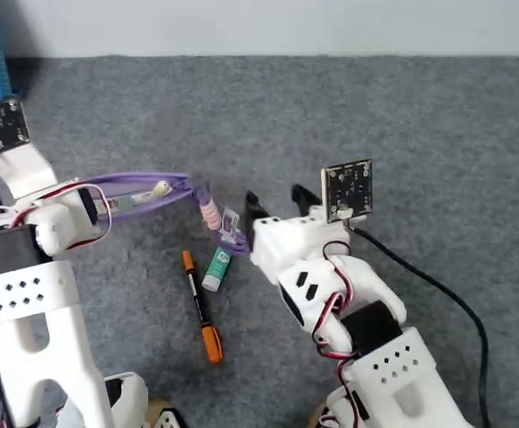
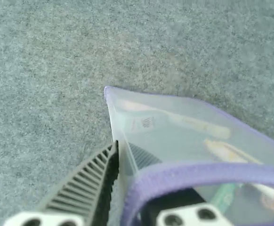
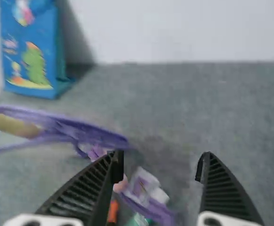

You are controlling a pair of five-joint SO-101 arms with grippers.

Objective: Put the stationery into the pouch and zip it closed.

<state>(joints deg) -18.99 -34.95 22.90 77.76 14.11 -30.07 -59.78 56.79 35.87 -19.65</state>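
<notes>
Holding: transparent purple-edged zip pouch (image 1: 148, 192), one end clamped in left gripper (image 2: 119, 149), probably to steady its mouth. Right gripper (image 1: 277, 198): jaws apart, empty, beside the pouch's other end. Orange-black pen (image 1: 199, 308), green glue stick (image 1: 216, 269): on grey carpet (image 1: 420, 116), not yet inside.

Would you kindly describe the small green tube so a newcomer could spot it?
On the grey carpet beside the purple-edged pouch lies an orange pen. The tube rests beside its far end: short, green with a white end, unlike the long thin pen.
</notes>
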